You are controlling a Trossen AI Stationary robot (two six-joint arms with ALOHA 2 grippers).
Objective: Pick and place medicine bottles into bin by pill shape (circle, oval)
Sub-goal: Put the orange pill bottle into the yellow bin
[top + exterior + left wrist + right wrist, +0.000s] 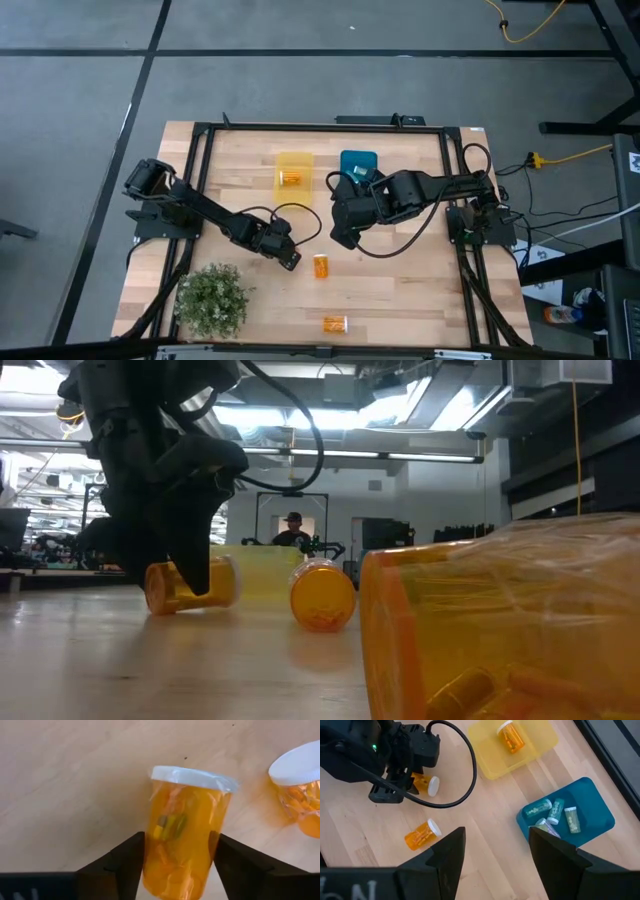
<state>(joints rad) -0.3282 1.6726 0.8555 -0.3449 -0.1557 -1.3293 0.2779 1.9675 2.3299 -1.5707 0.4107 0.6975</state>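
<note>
My left gripper [288,252] is down at the table's middle, shut on an orange bottle with a white cap [182,827]. The bottle also shows in the right wrist view [423,784] and in the low view [165,588]. A second orange bottle [321,265] lies on its side just to the right of it. A third orange bottle [334,323] lies near the front edge. My right gripper [343,230] hangs open and empty above the table's middle, its fingers wide apart [495,865]. My left gripper pinches the orange bottle's body between its two fingers, on the half toward the base [150,865]. The fingers [127,865] come from above, slanting, one on each side, and lie across the bottle. The capped end [192,776] points away from the gripper. The bottle lies on its side on the table [215,585].
A yellow bin [296,160] at the back holds one orange bottle [290,178]. A blue bin [358,160] beside it holds several clear bottles [555,815]. A potted plant [211,297] stands at the front left. A black frame runs along the table's edges.
</note>
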